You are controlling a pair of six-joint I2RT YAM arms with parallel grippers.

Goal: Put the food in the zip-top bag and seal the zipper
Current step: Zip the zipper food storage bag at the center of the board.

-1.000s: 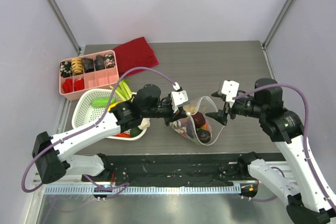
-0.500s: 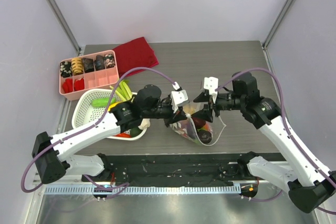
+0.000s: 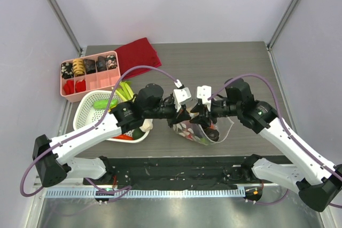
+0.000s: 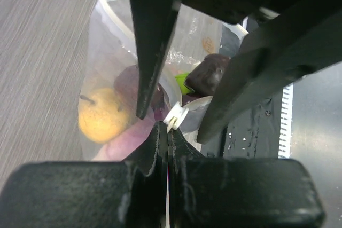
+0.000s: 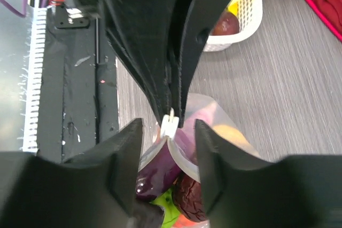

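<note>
Top external view, frame centre: the zip-top bag [image 3: 199, 132] holds a pear [image 4: 101, 113], an eggplant [image 5: 160, 166] and other food. The left gripper [image 4: 167, 132] is pinched tight on the zipper [image 4: 173, 117]. The right gripper [image 5: 166, 129] straddles that spot, jaws spread. At left, the white basket [image 3: 85, 113] holds a cucumber [image 3: 101, 103] and a leek [image 3: 124, 90].

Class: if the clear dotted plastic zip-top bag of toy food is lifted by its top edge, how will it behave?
The clear dotted plastic zip-top bag is probably floppy: its wall bulges around the yellow toy fruit. It would likely sag, bottom-heavy, with other toys piled low inside. The glossy film may slip from the left gripper pinching its edge.
</note>
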